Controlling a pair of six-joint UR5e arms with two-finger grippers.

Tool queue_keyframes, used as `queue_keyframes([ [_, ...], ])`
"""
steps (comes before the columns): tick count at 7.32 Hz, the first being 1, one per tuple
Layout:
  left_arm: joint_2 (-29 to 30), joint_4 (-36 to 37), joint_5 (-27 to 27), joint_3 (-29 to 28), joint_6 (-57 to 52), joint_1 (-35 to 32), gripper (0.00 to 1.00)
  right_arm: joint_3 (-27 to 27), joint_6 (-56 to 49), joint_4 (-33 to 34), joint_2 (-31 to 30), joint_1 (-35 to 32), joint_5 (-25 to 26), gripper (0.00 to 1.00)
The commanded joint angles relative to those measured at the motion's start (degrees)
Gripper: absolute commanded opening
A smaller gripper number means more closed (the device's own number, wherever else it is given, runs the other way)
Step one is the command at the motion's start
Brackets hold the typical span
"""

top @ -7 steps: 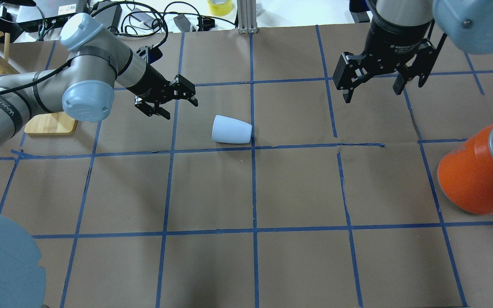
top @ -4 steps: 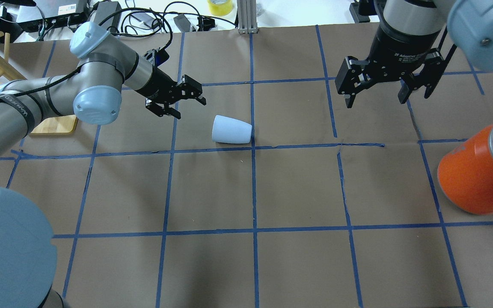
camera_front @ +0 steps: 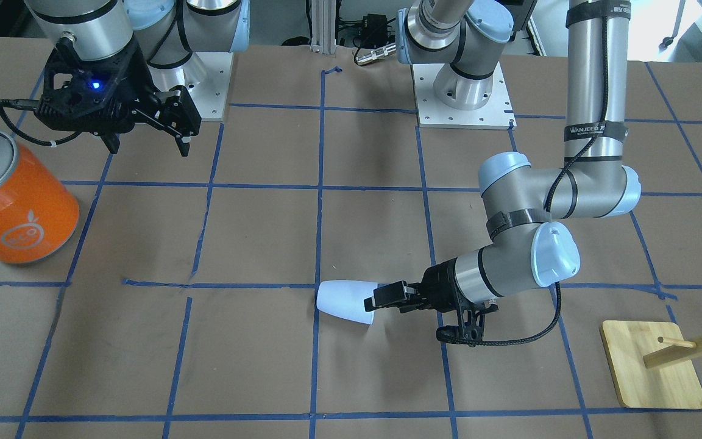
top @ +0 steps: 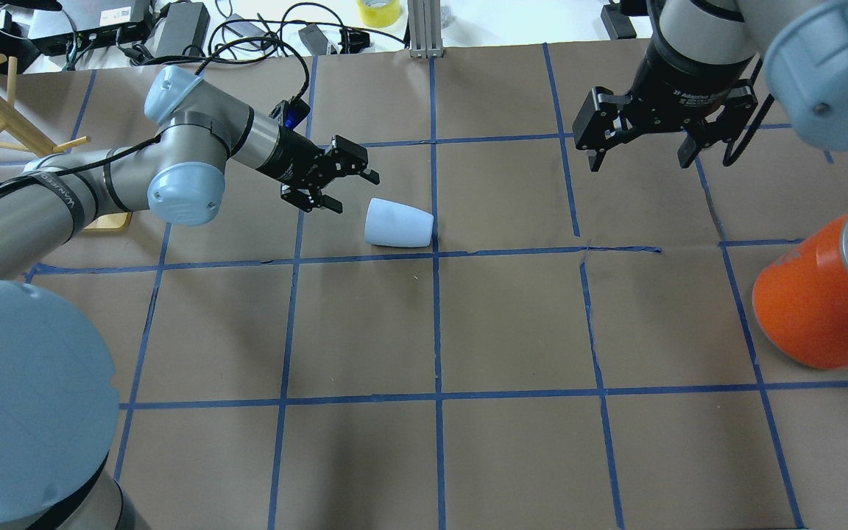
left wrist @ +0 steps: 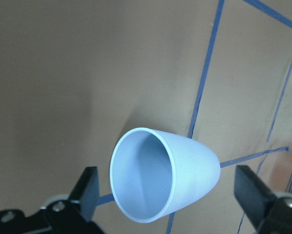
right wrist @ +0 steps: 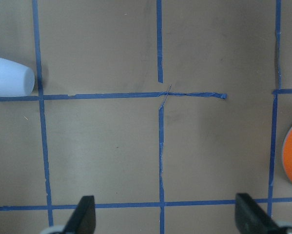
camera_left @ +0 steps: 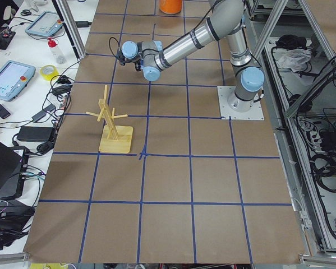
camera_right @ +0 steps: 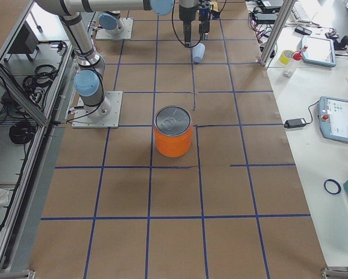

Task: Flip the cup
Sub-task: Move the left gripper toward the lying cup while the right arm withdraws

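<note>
The cup lies on its side on the worktop, near the middle and a little toward the edge far from the robot, its wide mouth turned to the robot's left edge and its narrow base resting at a tape crossing. It has not shifted over the last second; what has changed is the left pincer, which has swung in from the left edge and now sits low just short of the rim, slanting steeply down toward the cup. That suggests the approach is nearly over and the grasp itself is the step in hand, with the flip not yet begun. In the left wrist view its fingers stand wide apart on either side of the rim, holding nothing; whether a tip already touches the rim I cannot tell, though from above a small gap shows. The right pincer hangs above the far right part of the worktop, its jaws spread too, empty, roughly where it was, well apart from the cup and from the orange can at the right edge.
</note>
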State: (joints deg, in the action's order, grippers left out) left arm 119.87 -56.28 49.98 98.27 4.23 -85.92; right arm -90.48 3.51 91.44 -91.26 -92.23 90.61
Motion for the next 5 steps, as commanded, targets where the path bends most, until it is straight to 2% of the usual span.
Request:
queue_keyframes([
  [1, 0.6, 0.1, -0.9, 0.5, -0.1, 0.0, 1.0, -1.5, 1.0, 0.8, -0.9, 0.0, -0.2, 0.92],
  [2, 0.9, 0.1, -0.9, 0.5, -0.1, -0.2, 1.0, -1.5, 1.0, 1.1, -1.1, 0.0, -0.2, 1.0],
  [3, 1.0, 0.3, -0.9, 0.5, 0.0, -0.4, 1.0, -1.5, 1.1, 3.2, -1.2, 0.0, -0.1, 1.0],
  [5, 1.2, 0.2, -2.2, 0.8, -0.2, -1.0, 1.0, -1.5, 1.1, 3.3, -1.1, 0.0, -0.1, 1.0],
])
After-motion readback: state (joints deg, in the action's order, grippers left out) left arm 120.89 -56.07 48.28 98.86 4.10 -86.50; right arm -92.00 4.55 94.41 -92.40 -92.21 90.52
